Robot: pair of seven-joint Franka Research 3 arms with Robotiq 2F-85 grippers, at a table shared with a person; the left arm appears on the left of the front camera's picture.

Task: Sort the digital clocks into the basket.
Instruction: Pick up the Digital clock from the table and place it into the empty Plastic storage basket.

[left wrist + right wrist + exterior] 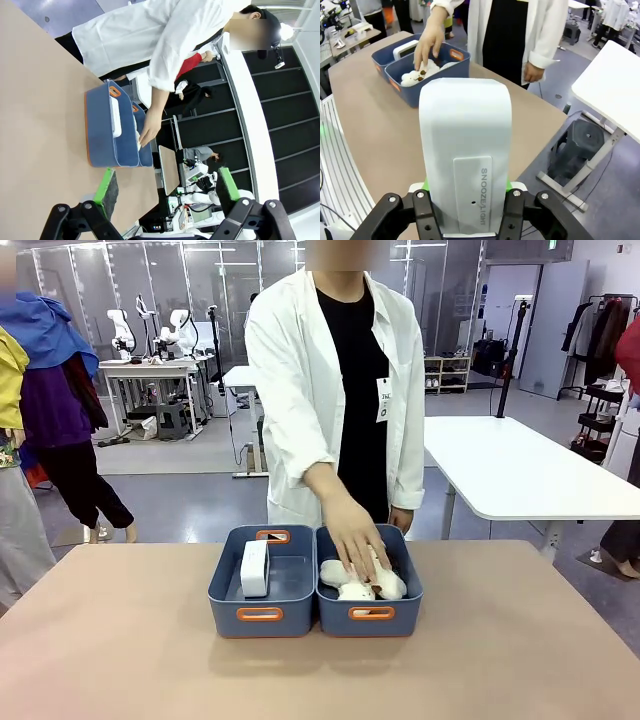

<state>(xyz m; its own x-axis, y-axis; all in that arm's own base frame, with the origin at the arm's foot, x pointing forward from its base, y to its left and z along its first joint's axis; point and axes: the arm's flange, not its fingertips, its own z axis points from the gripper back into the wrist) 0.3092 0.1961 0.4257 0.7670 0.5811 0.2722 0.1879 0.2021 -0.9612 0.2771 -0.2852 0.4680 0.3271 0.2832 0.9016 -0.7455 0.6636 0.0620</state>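
Blue-grey, two bins sit side by side on the tan table [120, 640] in the front view: the left basket [262, 612] holds a white clock [254, 568] on edge, and the right bin [370, 615] holds cream plush toys [362, 585] under the person's hand [352, 532], fingers spread on them.

Left wrist view: the left gripper [167, 192] hangs spread wide and empty above the table, well apart from the bins.

Right wrist view: the right gripper [467, 197] is clamped on a second clock [465, 150], top edge facing the camera, held upright, away from the bins.
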